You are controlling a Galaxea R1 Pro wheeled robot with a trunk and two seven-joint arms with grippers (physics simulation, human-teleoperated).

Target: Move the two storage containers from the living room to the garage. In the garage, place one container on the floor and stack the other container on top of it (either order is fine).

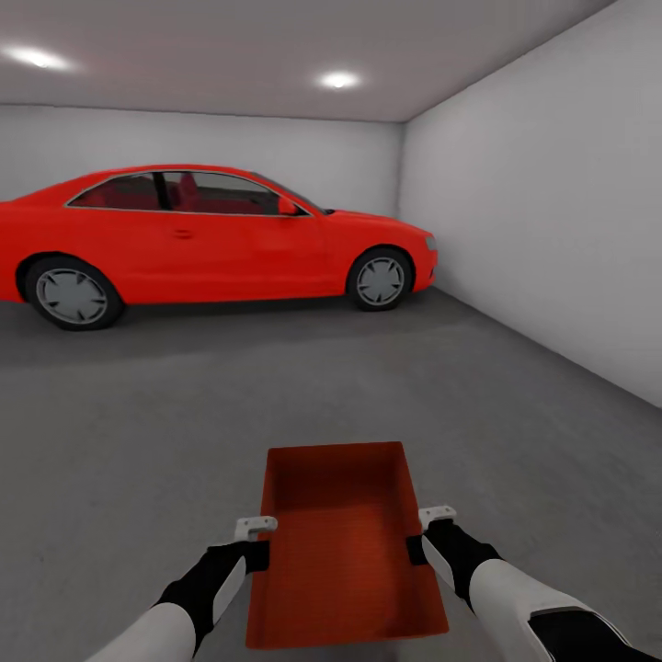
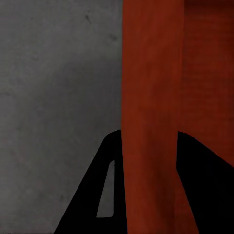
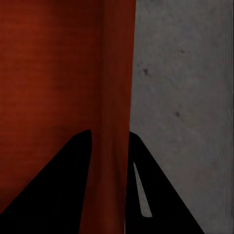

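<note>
A red-orange open-topped storage container point(image 1: 342, 542) hangs in front of me over the dark grey garage floor point(image 1: 138, 441), held by both arms. My left gripper point(image 1: 260, 544) is shut on its left wall point(image 2: 151, 97), one black finger point(image 2: 97, 195) outside and one inside. My right gripper point(image 1: 421, 536) is shut on the container's right wall point(image 3: 116, 97) in the same way, with the speckled concrete floor point(image 3: 185, 97) below. The bin is empty inside.
A red car point(image 1: 211, 241) is parked across the back of the garage, nose to the right. A plain white wall point(image 1: 552, 221) runs along the right side. Open concrete lies between me and the car.
</note>
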